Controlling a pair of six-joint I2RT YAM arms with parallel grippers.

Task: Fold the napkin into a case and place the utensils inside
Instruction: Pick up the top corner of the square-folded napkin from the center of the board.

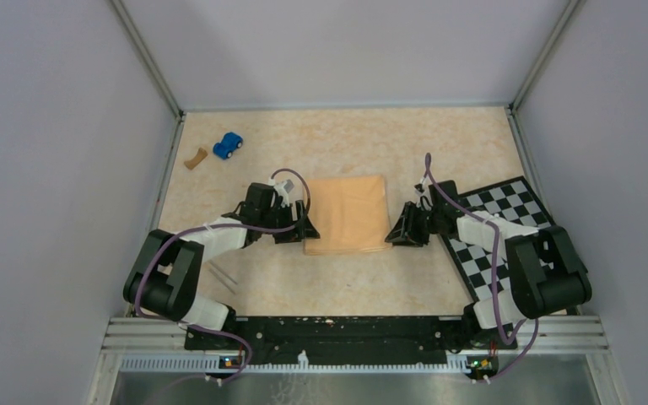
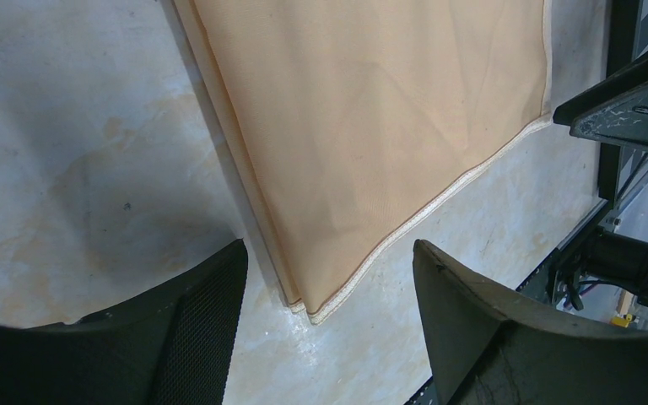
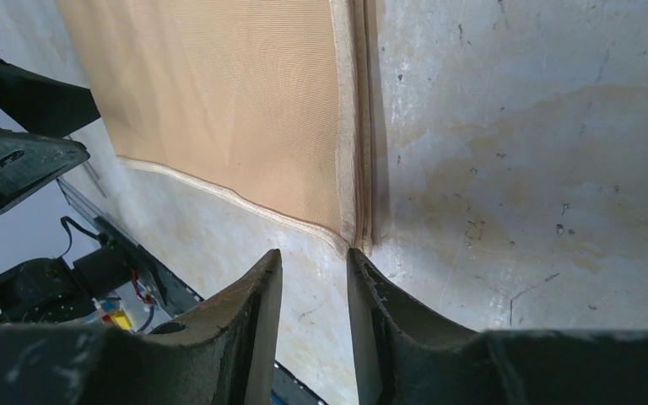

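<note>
now the soft tan-orange cloth napkin point(image 1: 348, 213), folded in layers and roughly square, lies flat mid-way across the pale marbled desk point(image 1: 346, 287), between the two pincers. the left pincer point(image 2: 329, 253) gapes wide and holds nothing, the napkin's near left corner lying between its fingers. the right pincer point(image 3: 314, 257) is nearly closed and empty, just beside the near right corner. the thin silvery metal utensils point(image 1: 224, 277) lie apart, nearer the left pincer.

The napkin point(image 1: 348, 213) is plain tan-orange with a paler cream hem, and the tabletop point(image 1: 337, 143) is blotchy beige marble. The checkerboard point(image 1: 515, 199) has black-and-white squares, the toy car point(image 1: 229, 145) is bright blue, and the scrap point(image 1: 194, 158) is brown.
</note>
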